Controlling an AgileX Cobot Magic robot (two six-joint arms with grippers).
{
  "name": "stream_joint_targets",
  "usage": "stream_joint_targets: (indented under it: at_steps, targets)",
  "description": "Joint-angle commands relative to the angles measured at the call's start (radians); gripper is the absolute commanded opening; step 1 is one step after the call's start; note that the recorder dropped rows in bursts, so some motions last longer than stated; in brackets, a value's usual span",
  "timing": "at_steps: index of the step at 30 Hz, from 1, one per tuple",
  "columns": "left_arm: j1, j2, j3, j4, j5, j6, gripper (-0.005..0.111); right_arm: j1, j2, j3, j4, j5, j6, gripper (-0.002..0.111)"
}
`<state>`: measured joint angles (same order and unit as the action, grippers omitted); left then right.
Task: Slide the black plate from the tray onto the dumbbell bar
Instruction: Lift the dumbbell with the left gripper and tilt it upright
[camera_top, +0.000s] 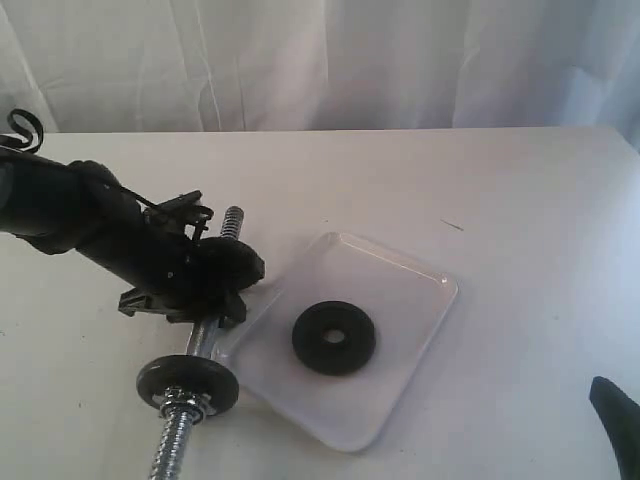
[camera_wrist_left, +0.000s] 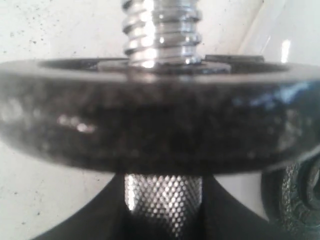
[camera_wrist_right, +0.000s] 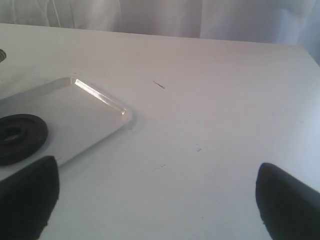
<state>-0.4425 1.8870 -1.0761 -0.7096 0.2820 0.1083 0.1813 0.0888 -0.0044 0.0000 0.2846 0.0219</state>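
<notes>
The black plate (camera_top: 334, 337) lies flat in the clear tray (camera_top: 405, 280), hole up; the right wrist view shows the black plate (camera_wrist_right: 17, 137) on the tray (camera_wrist_right: 87, 112). The dumbbell bar (camera_top: 232, 222) lies on the table left of the tray, with a black disc (camera_top: 188, 383) near its close threaded end. My left gripper (camera_top: 212, 300) is shut on the bar's knurled middle (camera_wrist_left: 162, 197), right next to the far disc. My right gripper (camera_wrist_right: 155, 200) hangs open over bare table right of the tray, nothing between its fingers (camera_wrist_right: 27, 200).
A white table with a white curtain behind. One dark finger of the right arm (camera_top: 615, 415) shows at the lower right edge. The tray's left corner sits close to the bar and the left gripper.
</notes>
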Motion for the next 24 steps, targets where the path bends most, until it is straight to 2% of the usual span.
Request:
stream_joint_targets:
  at_steps: [1,8,22,24]
  targets:
    - [-0.001,-0.074,0.006,0.020,-0.003,0.121,0.000,-0.004,-0.005,0.004,0.000,-0.002,-0.001,0.105]
    - [-0.001,-0.172,0.006,0.022,0.001,0.249,0.000,-0.004,-0.005,0.004,0.000,-0.002,-0.001,0.105]
    - [-0.001,-0.281,0.008,0.080,0.083,0.320,0.000,-0.004,-0.005,0.004,0.000,-0.003,0.000,0.105]
    - [-0.001,-0.295,0.018,0.083,0.088,0.332,0.000,-0.004,-0.005,0.004,-0.008,-0.057,0.008,0.105]
